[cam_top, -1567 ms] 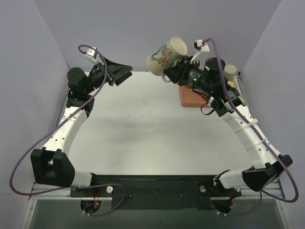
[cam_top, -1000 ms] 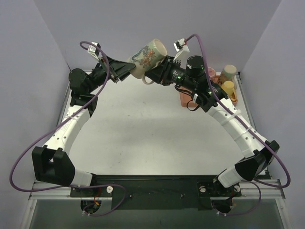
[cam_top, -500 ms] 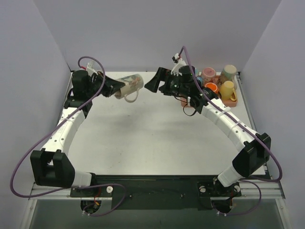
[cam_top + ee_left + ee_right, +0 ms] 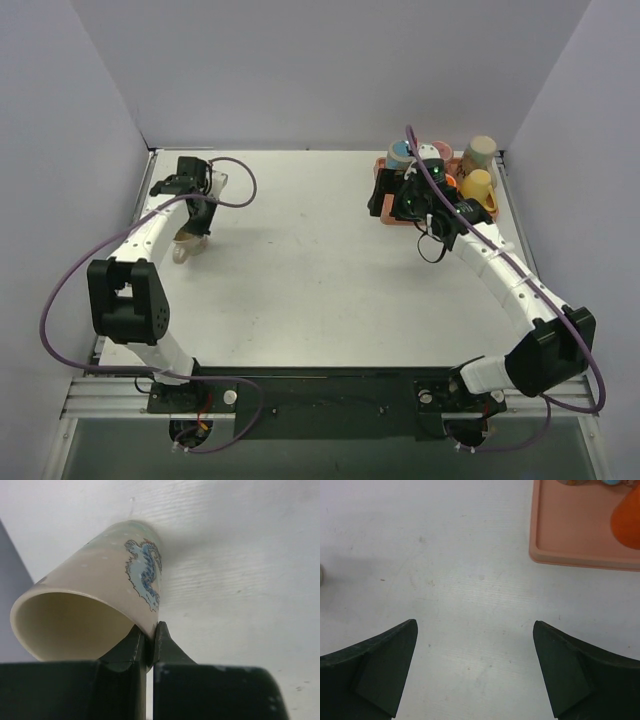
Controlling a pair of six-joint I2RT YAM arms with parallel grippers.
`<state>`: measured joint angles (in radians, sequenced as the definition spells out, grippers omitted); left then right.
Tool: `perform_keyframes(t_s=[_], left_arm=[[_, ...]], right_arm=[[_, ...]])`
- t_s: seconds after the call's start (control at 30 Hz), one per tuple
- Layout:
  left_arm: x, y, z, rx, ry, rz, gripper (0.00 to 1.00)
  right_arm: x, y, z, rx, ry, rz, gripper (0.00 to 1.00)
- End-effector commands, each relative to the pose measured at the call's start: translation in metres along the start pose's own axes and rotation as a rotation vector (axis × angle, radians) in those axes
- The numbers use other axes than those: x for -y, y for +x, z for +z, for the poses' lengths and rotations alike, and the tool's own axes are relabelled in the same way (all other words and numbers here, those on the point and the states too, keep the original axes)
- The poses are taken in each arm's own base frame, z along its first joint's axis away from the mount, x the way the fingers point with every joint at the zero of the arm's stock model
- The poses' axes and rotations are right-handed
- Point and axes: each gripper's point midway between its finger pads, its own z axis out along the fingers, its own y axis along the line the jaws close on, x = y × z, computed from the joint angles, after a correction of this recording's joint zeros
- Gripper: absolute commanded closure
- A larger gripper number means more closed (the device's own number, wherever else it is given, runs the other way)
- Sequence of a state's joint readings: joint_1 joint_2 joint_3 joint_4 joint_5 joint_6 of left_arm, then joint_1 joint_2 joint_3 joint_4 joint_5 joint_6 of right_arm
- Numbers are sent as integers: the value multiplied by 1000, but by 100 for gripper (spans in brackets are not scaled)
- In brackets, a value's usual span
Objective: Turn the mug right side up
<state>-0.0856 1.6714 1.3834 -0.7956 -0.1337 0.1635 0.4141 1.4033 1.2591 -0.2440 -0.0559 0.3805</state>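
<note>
The mug (image 4: 100,590) is cream with a blue dragon print. It is tilted, its open mouth toward the left wrist camera and its base down by the table. My left gripper (image 4: 151,630) is shut on the mug's rim, one finger inside and one outside. From above, the mug (image 4: 188,243) sits low at the table's left side under the left gripper (image 4: 195,222). My right gripper (image 4: 386,196) is open and empty over bare table beside the tray; the right wrist view shows the right gripper (image 4: 474,625) with its fingers wide apart.
A pink tray (image 4: 380,210) at the back right holds several mugs, among them a tan one (image 4: 481,152), a yellow one (image 4: 478,186) and an orange one (image 4: 447,182). The tray's corner (image 4: 570,535) lies just ahead of the right fingers. Walls close off the left, right and back.
The mug passed from the right gripper to the left, which closed on its rim and swung it down to the table's left side. The right gripper opened and drew back to the tray.
</note>
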Motion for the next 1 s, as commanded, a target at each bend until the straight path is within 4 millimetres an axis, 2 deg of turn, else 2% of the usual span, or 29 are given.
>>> perform_keyframes(t_s=[0.0,0.07,0.1,0.13,0.17,0.2,0.23,0.27,0.3,0.33,0.4,0.57,0.63,0.67,0.7,0.73,0.8,0.83,0.87,0.97], left_arm=[[-48,9,-16,-87,-167,275,100],[-49,15,-6,-149,-144,340,100],[-46,25,-2,-185,-80,338,100],[-44,21,3,-195,-34,338,100],[-31,31,2,-224,96,315,100],[-39,25,5,-222,136,289,100],[-30,34,0,-254,235,265,100],[-33,26,3,-262,253,264,100],[-30,31,1,-294,293,273,100],[-31,29,4,-297,313,302,100],[-29,31,6,-303,350,343,100],[-28,26,2,-256,387,416,99],[-32,21,-2,-222,373,436,89],[-35,18,-5,-203,366,450,80],[-37,14,-8,-183,356,456,75],[-40,9,-13,-156,349,467,68],[-44,-1,-27,-99,335,487,56],[-44,-5,-31,-82,331,497,55],[-44,-9,-40,-51,327,516,43],[-48,-16,-56,1,300,551,40]], right_arm=[[22,-14,-21,64,78,-62,6],[36,-15,-23,60,118,-79,5],[42,-15,-22,56,129,-76,5],[51,-16,-22,50,134,-83,5],[60,-19,-22,49,150,-83,5],[70,-21,-19,34,130,-74,5],[77,-23,-18,33,136,-68,5],[95,-28,-17,31,159,-51,6],[101,-30,-16,25,154,-51,6],[120,-34,-13,26,185,-29,7],[143,-37,-6,20,198,-13,8],[190,-35,13,-32,243,-28,12],[207,-41,19,-39,259,-43,16],[211,-35,27,-63,256,-39,17],[215,-39,29,-69,243,-103,20],[219,-35,36,-91,239,-122,21],[227,-33,46,-117,209,-181,28],[231,-34,52,-123,180,-209,30],[230,-35,56,-124,146,-220,30],[241,-42,68,-126,113,-260,30]])
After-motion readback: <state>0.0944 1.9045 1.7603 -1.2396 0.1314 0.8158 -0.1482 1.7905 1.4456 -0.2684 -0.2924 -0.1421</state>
